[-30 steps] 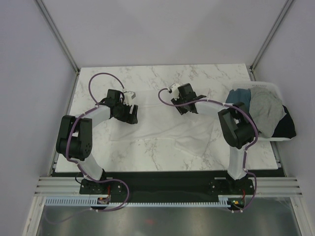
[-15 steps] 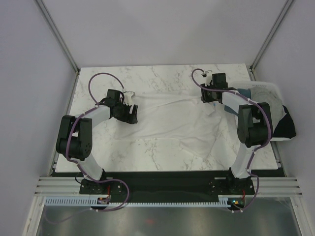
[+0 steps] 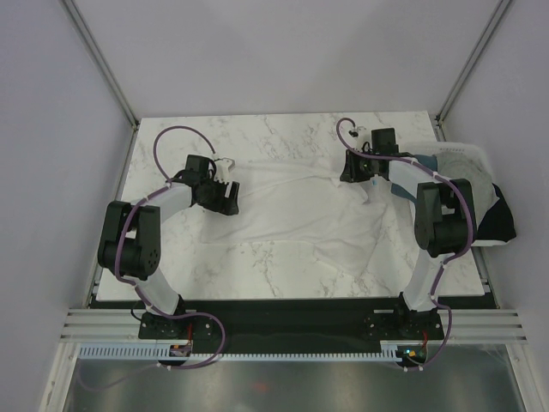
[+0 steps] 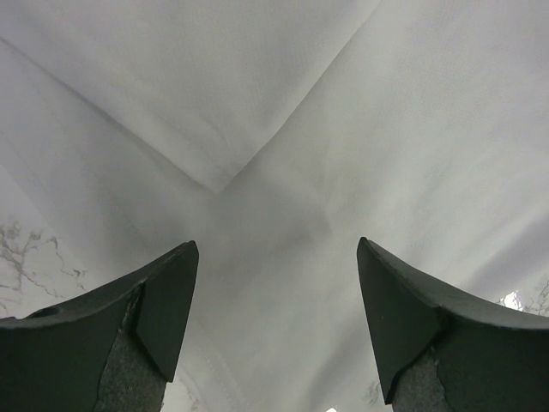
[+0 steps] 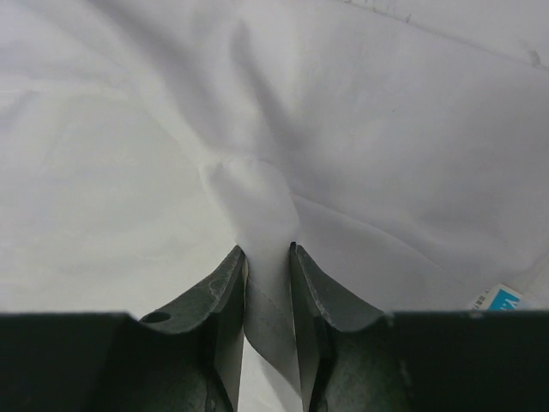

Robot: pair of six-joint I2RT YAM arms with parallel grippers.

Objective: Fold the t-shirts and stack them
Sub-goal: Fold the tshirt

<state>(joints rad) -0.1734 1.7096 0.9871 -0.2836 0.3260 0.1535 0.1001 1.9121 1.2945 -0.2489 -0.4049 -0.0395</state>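
A plain white t-shirt lies spread and wrinkled across the marble table. My right gripper is at the shirt's far right corner and is shut on a fold of its cloth; the wrist view shows the white t-shirt pinched between the jaws of the right gripper. My left gripper is low over the shirt's left end, open, with the white t-shirt flat under the left gripper. Teal, light grey and black shirts lie heaped in the bin.
A white plastic bin stands at the table's right edge. Metal frame posts rise at the back corners. The arm bases sit on the black rail at the near edge.
My right gripper carried a corner of the white shirt from mid-table to the far right, spreading the cloth, then shifted slightly left. My left gripper stayed over the shirt's left end.
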